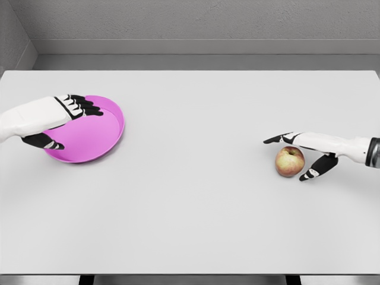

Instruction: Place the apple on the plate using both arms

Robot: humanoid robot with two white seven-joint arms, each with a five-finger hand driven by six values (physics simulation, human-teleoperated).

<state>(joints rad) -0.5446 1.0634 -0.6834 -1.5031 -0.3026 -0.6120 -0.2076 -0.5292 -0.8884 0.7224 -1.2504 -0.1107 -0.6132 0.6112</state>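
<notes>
- The apple (pixel 290 161) sits on the white table (pixel 196 196) at the right of the frame, a little below mid-height, well apart from the plate.
- The right hand (pixel 303 155) comes in from the right edge and is spread around the apple: its fingers (pixel 278 139) reach out over the top of the fruit toward the left, and the thumb (pixel 314 170) hangs down just beside the apple's lower right. The hand is open; I cannot tell whether any finger actually touches the apple.
- The plate (pixel 110 139) is a pink, shallow dish at the left of the frame, tilted so that its right rim stands higher than the rest.
- The left hand (pixel 59 122) comes in from the left edge and is open over the plate's left side, with the dark fingers (pixel 83 105) lying over the upper rim and the thumb (pixel 47 142) over the lower left edge.
- A grey wall (pixel 190 24) runs across the top of the frame behind the table.
</notes>
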